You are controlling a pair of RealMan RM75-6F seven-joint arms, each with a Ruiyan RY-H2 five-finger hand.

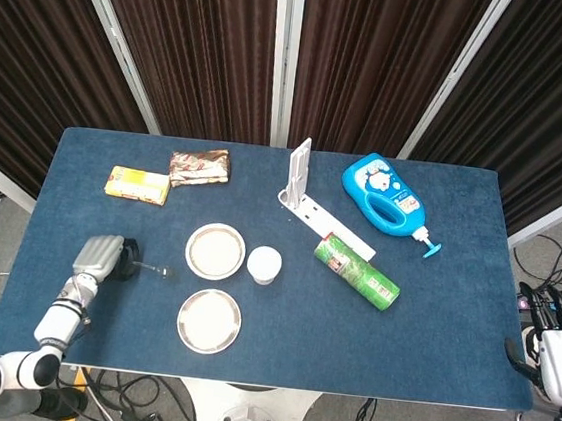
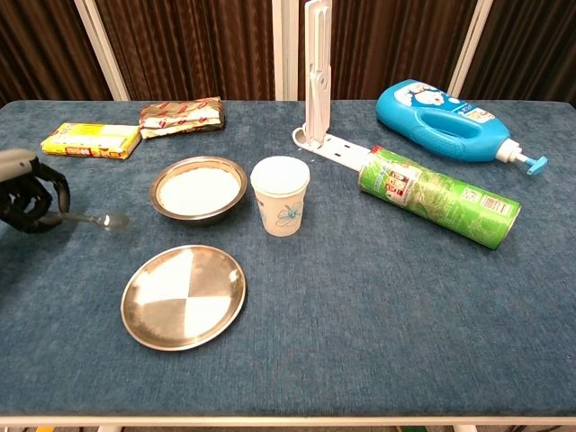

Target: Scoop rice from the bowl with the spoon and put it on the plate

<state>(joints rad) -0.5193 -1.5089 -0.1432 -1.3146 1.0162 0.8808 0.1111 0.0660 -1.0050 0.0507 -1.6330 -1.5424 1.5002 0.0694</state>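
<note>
My left hand (image 1: pixel 101 255) (image 2: pixel 27 198) grips the handle of a metal spoon (image 2: pixel 97 219) (image 1: pixel 154 270) at the table's left side, the spoon's bowl pointing right and slightly above the cloth. A steel bowl of white rice (image 2: pixel 198 188) (image 1: pixel 215 251) sits to the right of the spoon. The empty steel plate (image 2: pixel 184 295) (image 1: pixel 209 321) lies in front of the bowl. My right hand (image 1: pixel 557 335) hangs off the table's right edge, holding nothing, fingers slightly apart.
A white paper cup (image 2: pixel 280 195) stands right beside the rice bowl. A green can (image 2: pixel 437 196) lies on its side, with a blue detergent bottle (image 2: pixel 450 107) and a white stand (image 2: pixel 317 81) behind. A yellow box (image 2: pixel 90 140) and a foil packet (image 2: pixel 180 116) lie at the back left.
</note>
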